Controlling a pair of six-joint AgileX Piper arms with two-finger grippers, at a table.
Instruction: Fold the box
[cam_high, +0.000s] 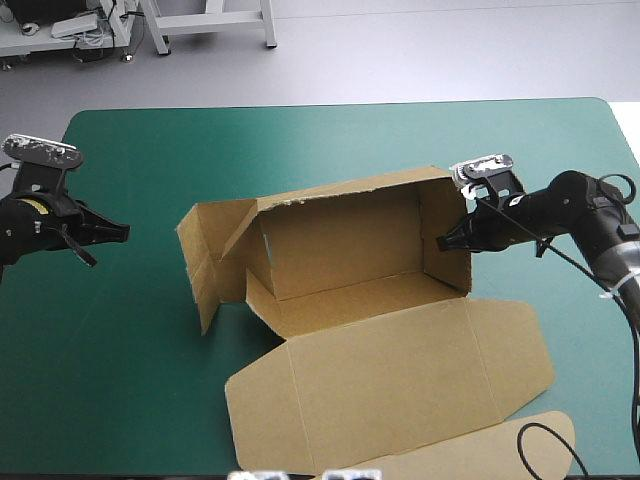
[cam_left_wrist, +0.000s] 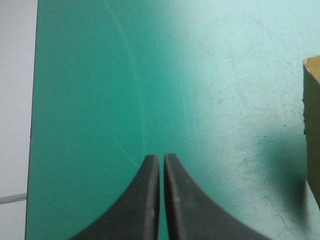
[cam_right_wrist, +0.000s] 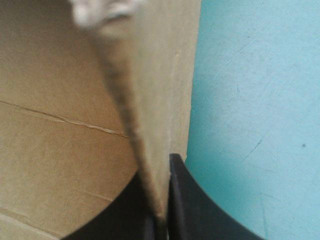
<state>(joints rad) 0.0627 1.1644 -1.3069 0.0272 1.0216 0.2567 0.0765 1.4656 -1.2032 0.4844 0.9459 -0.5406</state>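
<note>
The brown box (cam_high: 350, 250) stands mid-table as an open tray, its back and right walls raised, its left flaps half up, and its wide lid (cam_high: 390, 385) flat toward the near edge. My right gripper (cam_high: 447, 241) is shut on the box's right wall, whose edge (cam_right_wrist: 131, 125) runs up from between the black fingers (cam_right_wrist: 182, 200). My left gripper (cam_high: 122, 232) hovers over the teal-green cover at the table's left, well clear of the box, fingers (cam_left_wrist: 150, 200) shut with nothing between them. A sliver of the box's left flap (cam_left_wrist: 312, 110) shows ahead of it, to one side.
The table's left edge (cam_left_wrist: 34, 125) lies close beside my left gripper. A rounded piece of brown board (cam_high: 480, 455) lies at the near edge, joined to the lid. Teal-green cover (cam_high: 300, 140) lies bare behind the box.
</note>
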